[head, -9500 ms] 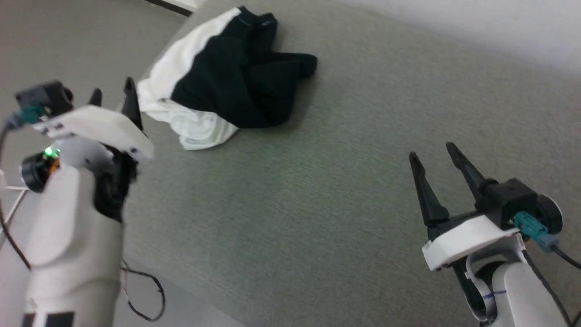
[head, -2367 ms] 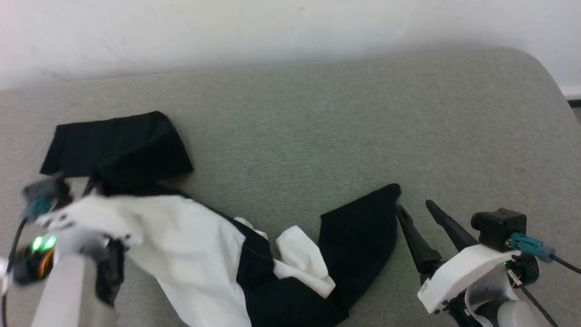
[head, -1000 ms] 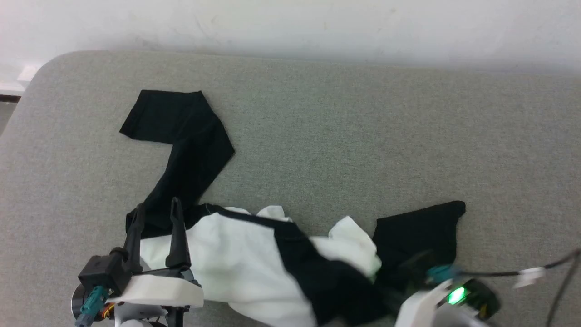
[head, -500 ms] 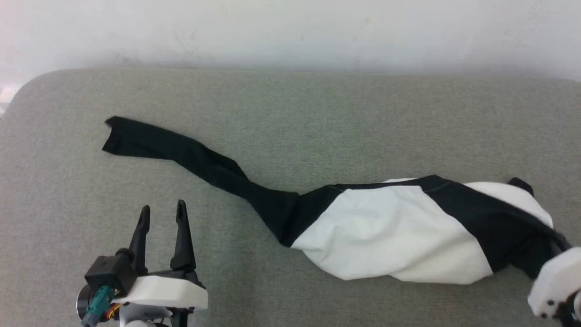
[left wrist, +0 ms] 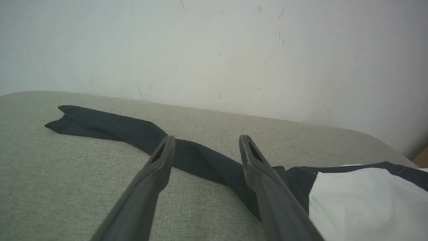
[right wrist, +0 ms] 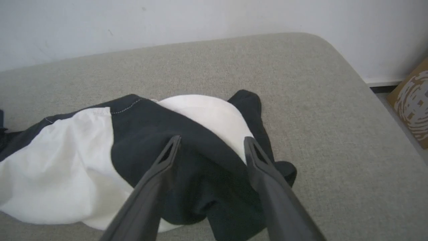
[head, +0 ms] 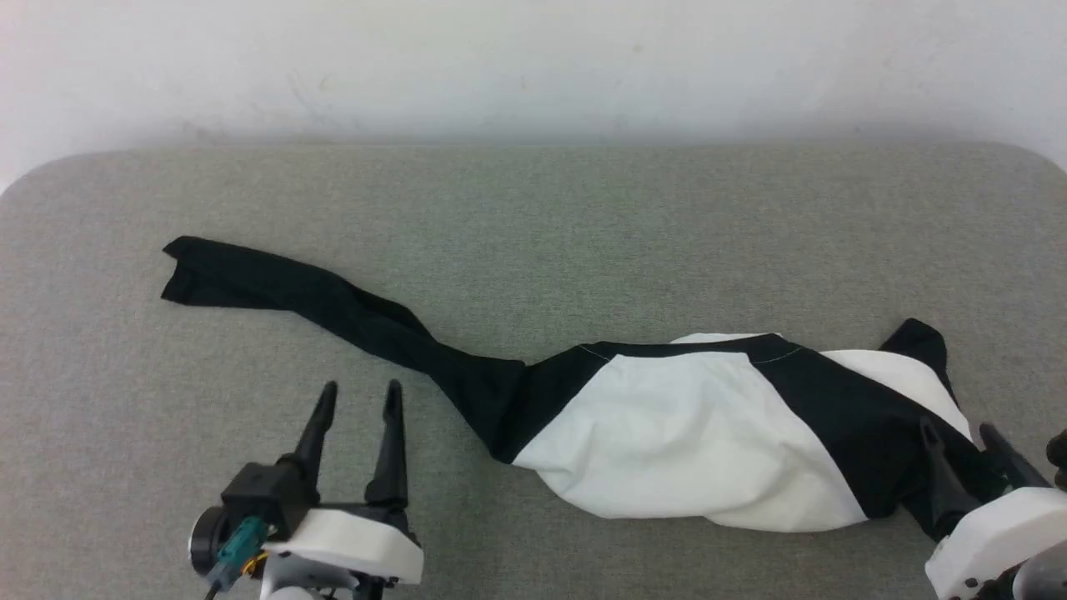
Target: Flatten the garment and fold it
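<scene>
Hovering near the front edge of the grey table (head: pixel 583 225), the left hand (head: pixel 361 385) stands open and empty. The right hand (head: pixel 955 425) has its 2 fingers spread wide over the bunched black end of the garment (head: pixel 692 433), pinching nothing. Rumpled, the garment stretches across the table, 1 black sleeve (head: pixel 333 302) twisting off to the far left.

One garment (head: pixel 692 433), one left hand (head: pixel 361 386), one right hand (head: pixel 955 427).
</scene>
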Controlling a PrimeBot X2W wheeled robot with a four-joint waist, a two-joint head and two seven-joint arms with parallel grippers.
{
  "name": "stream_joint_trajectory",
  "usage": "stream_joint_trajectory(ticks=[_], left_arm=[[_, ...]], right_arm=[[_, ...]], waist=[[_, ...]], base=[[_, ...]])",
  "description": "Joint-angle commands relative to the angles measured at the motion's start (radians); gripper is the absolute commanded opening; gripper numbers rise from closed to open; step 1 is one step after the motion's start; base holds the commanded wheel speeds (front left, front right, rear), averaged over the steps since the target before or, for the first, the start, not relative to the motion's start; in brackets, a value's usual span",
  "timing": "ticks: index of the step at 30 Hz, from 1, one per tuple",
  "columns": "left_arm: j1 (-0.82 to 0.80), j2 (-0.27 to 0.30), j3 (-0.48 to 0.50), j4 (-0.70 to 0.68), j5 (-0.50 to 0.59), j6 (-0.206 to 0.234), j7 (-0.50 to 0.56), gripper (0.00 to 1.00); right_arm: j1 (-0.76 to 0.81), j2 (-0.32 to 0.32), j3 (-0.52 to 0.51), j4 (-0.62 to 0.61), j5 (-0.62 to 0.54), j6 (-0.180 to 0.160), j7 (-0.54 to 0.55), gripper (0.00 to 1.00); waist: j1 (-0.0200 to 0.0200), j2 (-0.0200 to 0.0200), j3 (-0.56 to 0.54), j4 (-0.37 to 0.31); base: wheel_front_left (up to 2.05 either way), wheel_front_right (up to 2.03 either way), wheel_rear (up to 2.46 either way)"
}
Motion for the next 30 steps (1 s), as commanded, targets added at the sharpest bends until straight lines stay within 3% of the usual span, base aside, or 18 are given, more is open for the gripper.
stream_joint_trajectory(ticks=[1, 8, 18, 23, 27, 28, 29, 30], left_arm=[[-0.034, 0.01, -0.024, 0.003, 0.019, -0.021, 0.011, 1.0], [-0.16, 0.061, -0.15, 0.034, 0.082, -0.089, 0.155, 1.0], [-0.433, 0.156, -0.347, 0.29, 0.148, -0.126, 0.543, 1.0], [-0.511, 0.191, -0.422, 0.38, 0.114, -0.128, 0.729, 1.0], [-0.526, 0.23, -0.562, 0.387, -0.026, -0.129, 0.886, 1.0], [-0.528, 0.248, -0.6, 0.378, -0.07, -0.129, 0.935, 0.63], [-0.528, 0.248, -0.6, 0.378, -0.07, -0.129, 0.935, 0.63], [-0.531, 0.267, -0.633, 0.36, -0.114, -0.129, 0.978, 0.32]], right_arm=[[0.005, 0.003, 0.017, -0.018, -0.003, -0.001, -0.076, 1.0], [0.002, 0.003, 0.074, -0.105, -0.041, -0.001, -0.258, 1.0], [-0.037, 0.003, 0.187, -0.097, -0.027, -0.001, -0.271, 1.0], [-0.057, 0.003, 0.21, -0.078, -0.014, -0.001, -0.286, 1.0], [-0.069, 0.003, 0.216, -0.067, -0.007, -0.001, -0.296, 1.0], [-0.073, 0.003, 0.216, -0.065, -0.005, -0.001, -0.298, 1.0], [-0.073, 0.003, 0.216, -0.065, -0.005, -0.001, -0.298, 1.0], [-0.076, 0.003, 0.215, -0.063, -0.003, -0.001, -0.301, 1.0]], waist=[[0.0, -0.0001, -0.009, -0.02], [0.0, -0.0001, -0.001, -0.085], [0.0, -0.0001, 0.067, -0.175], [0.0, -0.0001, 0.099, -0.211], [0.0, -0.0001, 0.118, -0.226], [0.0, -0.0001, 0.123, -0.228], [0.0, -0.0001, 0.123, -0.228], [0.0, -0.0001, 0.127, -0.229]], base=[[0.0, 0.0, 0.0], [0.0, 0.0, 0.0], [0.0, 0.0, 0.0], [0.0, 0.0, 0.0], [0.0, 0.0, 0.0], [0.0, 0.0, 0.0], [0.0, 0.0, 0.0], [0.0, 0.0, 0.0]])
